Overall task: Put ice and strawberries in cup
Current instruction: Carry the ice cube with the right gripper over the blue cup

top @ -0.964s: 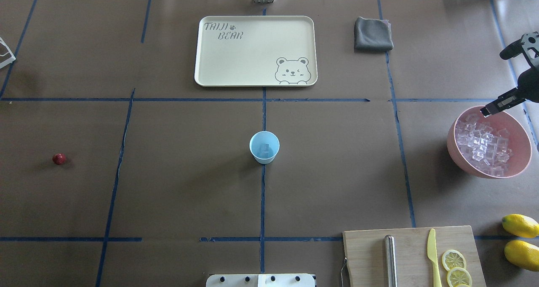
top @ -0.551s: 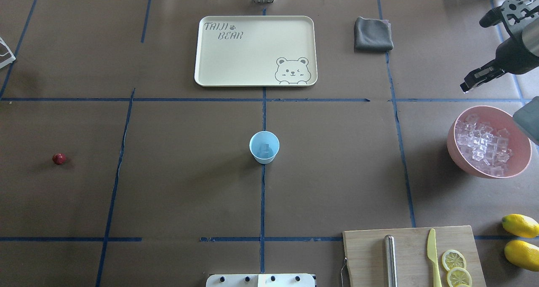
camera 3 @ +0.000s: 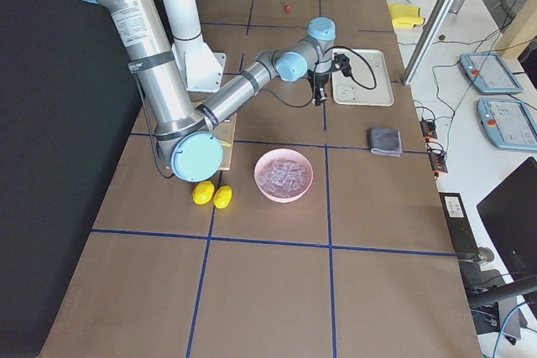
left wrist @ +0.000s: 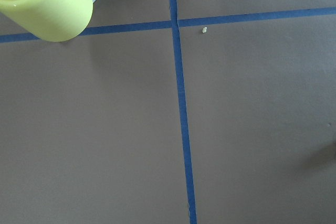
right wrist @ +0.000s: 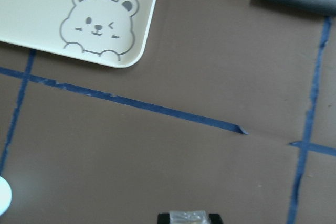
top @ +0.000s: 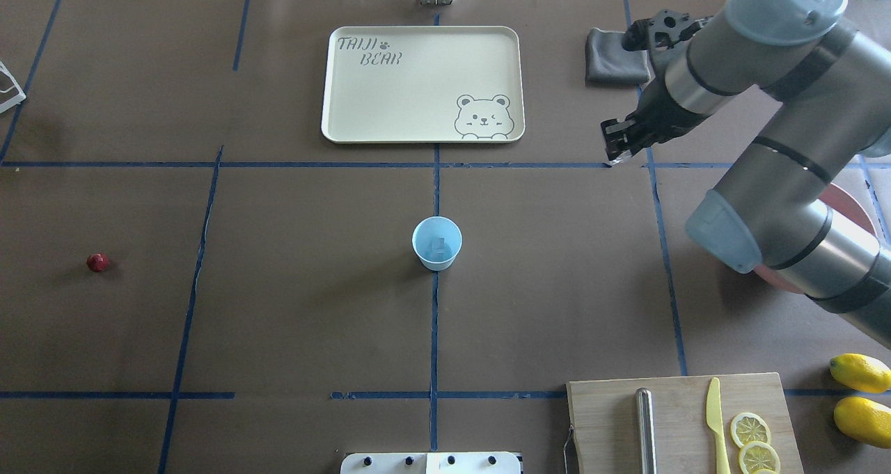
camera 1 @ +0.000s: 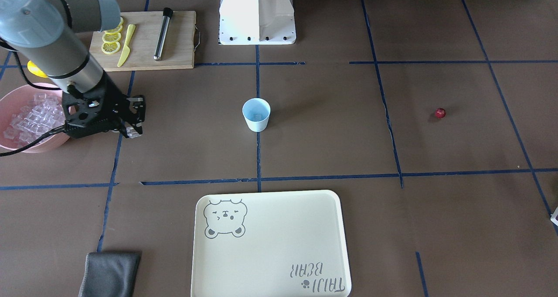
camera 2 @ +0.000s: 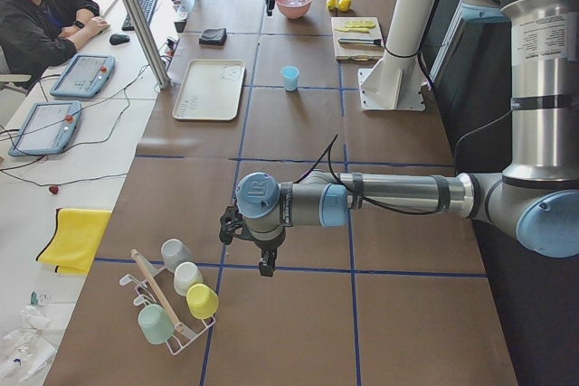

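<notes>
With my right gripper [camera 1: 132,130] pinched on one ice cube [right wrist: 189,216], just beside the pink bowl [camera 1: 32,147] and well apart from the light blue cup [top: 436,243], I should travel level, centre over its mouth, lower close, then release gently.

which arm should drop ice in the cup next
Right. The right gripper holds an ice cube and hangs between the bowl and the cup. The left gripper is far off at the table's end, beside a rack of cups.
</notes>
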`<action>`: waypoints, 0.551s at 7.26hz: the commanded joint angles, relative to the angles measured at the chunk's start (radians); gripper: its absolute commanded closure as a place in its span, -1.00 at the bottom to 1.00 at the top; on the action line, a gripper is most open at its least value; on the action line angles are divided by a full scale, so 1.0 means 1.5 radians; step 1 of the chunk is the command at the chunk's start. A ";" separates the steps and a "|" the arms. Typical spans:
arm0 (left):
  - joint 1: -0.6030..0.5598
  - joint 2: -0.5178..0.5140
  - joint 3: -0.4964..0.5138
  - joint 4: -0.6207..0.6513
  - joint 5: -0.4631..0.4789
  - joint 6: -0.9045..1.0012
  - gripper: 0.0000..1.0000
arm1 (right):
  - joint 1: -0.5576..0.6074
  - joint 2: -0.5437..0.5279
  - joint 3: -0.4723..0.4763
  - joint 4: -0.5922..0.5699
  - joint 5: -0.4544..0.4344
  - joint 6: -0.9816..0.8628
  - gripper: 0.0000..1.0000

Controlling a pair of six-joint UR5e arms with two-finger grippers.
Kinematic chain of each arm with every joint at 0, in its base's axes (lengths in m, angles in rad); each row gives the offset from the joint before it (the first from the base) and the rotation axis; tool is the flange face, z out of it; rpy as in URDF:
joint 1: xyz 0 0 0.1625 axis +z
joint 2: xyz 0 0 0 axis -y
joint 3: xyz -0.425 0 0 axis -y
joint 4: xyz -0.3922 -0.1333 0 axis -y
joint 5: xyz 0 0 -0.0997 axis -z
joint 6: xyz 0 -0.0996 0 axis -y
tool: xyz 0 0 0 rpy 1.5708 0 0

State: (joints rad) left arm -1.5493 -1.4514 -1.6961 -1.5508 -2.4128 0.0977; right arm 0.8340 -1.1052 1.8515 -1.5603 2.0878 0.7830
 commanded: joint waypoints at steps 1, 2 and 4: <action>0.000 -0.001 0.002 0.000 0.000 0.000 -1.00 | -0.125 0.084 -0.001 -0.001 -0.116 0.177 1.00; 0.001 -0.002 0.001 0.000 0.000 0.000 -1.00 | -0.166 0.106 -0.003 -0.002 -0.149 0.219 1.00; 0.001 -0.003 0.001 -0.001 0.000 0.000 -1.00 | -0.211 0.162 -0.061 -0.008 -0.206 0.265 1.00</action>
State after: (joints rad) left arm -1.5481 -1.4544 -1.6949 -1.5519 -2.4130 0.0982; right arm 0.5640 -0.9199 1.8161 -1.5691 1.8341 1.1331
